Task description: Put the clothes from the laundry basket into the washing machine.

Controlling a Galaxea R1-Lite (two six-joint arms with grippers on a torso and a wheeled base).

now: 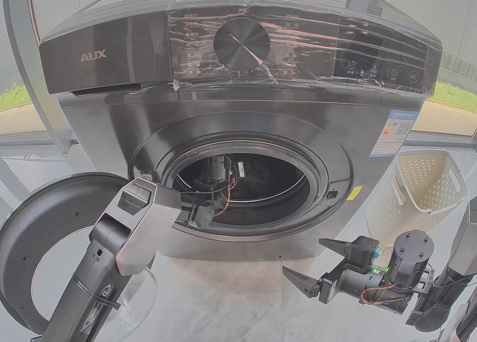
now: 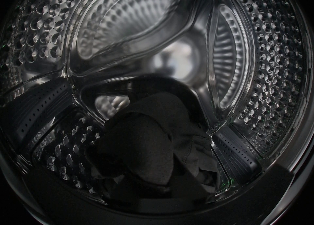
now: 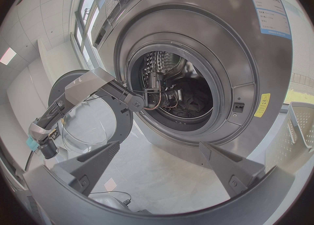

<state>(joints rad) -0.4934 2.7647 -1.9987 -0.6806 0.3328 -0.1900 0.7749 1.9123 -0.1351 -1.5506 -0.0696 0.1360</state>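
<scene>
We see left gripper (image 3: 171,95) inside washer (image 1: 238,109), grip we cannot tell; dark clothes (image 2: 153,144) lie in drum (image 2: 274,55). Right gripper (image 1: 301,255) fingers (image 3: 95,163) wide apart, empty, near basket (image 1: 432,184).

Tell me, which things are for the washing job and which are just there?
For the job: washing machine, its open door, dark clothes in the drum, cream laundry basket beside the machine.
Just there: blue energy label, yellow warning sticker, plastic film over the control panel.

The left arm (image 1: 141,218) blocks the door opening's (image 1: 278,186) left half; the right half is free.
</scene>
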